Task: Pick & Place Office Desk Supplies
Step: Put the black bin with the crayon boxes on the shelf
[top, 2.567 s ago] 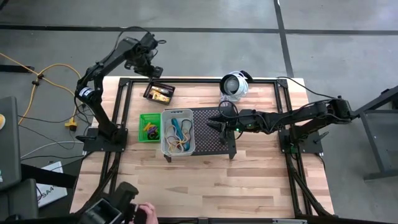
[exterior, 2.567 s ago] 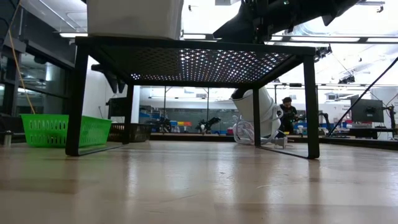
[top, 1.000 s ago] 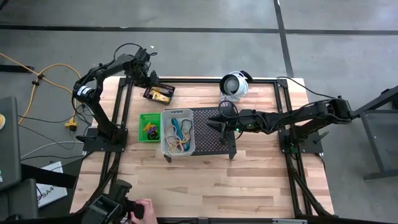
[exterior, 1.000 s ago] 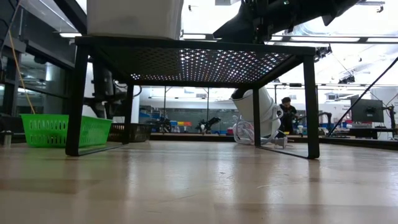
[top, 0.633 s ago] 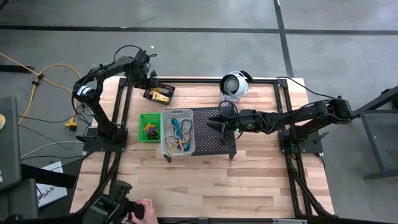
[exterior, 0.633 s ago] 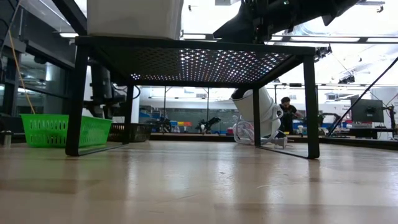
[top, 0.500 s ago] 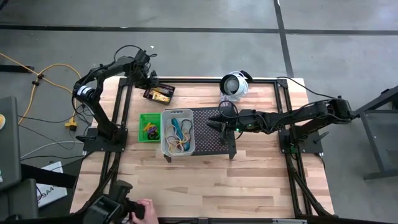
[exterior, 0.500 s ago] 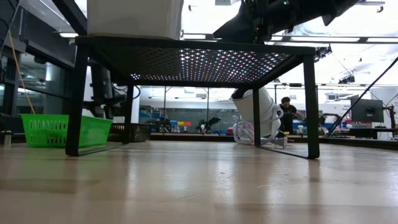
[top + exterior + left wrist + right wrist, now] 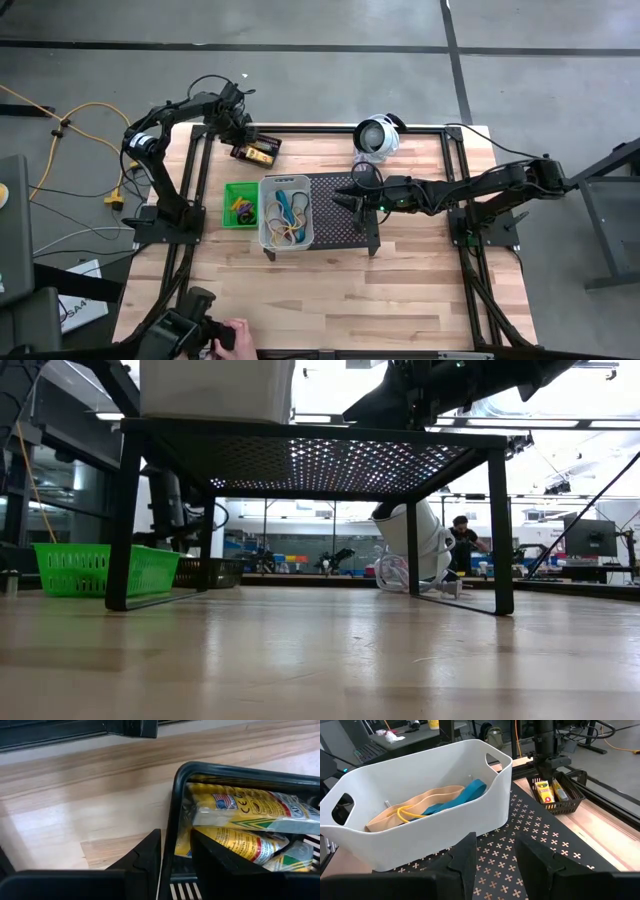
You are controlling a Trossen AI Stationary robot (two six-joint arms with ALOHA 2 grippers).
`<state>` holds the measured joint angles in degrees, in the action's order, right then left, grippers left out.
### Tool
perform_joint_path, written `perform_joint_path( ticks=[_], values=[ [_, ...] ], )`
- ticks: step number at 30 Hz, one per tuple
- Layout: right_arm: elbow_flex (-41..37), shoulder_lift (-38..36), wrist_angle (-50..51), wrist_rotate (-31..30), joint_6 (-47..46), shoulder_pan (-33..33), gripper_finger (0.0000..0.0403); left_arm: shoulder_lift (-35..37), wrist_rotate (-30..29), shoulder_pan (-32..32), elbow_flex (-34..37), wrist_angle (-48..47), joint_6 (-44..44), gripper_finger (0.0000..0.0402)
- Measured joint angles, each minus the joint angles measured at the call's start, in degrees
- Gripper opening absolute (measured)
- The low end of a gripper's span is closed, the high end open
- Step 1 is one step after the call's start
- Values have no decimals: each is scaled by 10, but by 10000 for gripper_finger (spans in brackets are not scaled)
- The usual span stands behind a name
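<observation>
A small black bin (image 9: 258, 150) with yellow tubes (image 9: 250, 807) stands at the table's far left. My left gripper (image 9: 243, 140) points down at its left end, open, with one finger inside the bin and one outside (image 9: 176, 857). The white bin (image 9: 286, 212) holds tan, blue and yellow bands (image 9: 435, 800) and rests on the black perforated stand (image 9: 340, 215). The green bin (image 9: 240, 204) holds purple and orange loops and sits on the table beside it. My right gripper (image 9: 345, 197) hovers open over the stand, right of the white bin (image 9: 495, 855). My left gripper comes from above, its fingers astride the black bin's end wall (image 9: 172, 815). Whether either finger touches the wall I cannot tell.
A round white-and-silver device (image 9: 377, 137) with a cable lies at the far edge behind the stand. A person's hand (image 9: 228, 340) holds a controller below the near edge. Bare wood spreads across the near half of the table (image 9: 340, 300).
My left gripper has sunk toward the black bin's left end, its fingers keeping the same gap. The bins and my right arm have stayed put.
</observation>
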<state>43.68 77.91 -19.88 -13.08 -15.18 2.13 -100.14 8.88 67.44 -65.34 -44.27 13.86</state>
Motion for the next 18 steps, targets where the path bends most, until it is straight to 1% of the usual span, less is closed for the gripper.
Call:
perform_joint_path(
  ticks=[6,13,18],
  values=[
    [0,0,0,0,0,0,121,1,0,1,0,0,2,98],
    [0,0,0,0,0,0,121,27,-2,11,-1,-2,-6,98],
    [0,0,0,0,0,0,121,28,-2,15,-1,-5,-15,98]
  ],
)
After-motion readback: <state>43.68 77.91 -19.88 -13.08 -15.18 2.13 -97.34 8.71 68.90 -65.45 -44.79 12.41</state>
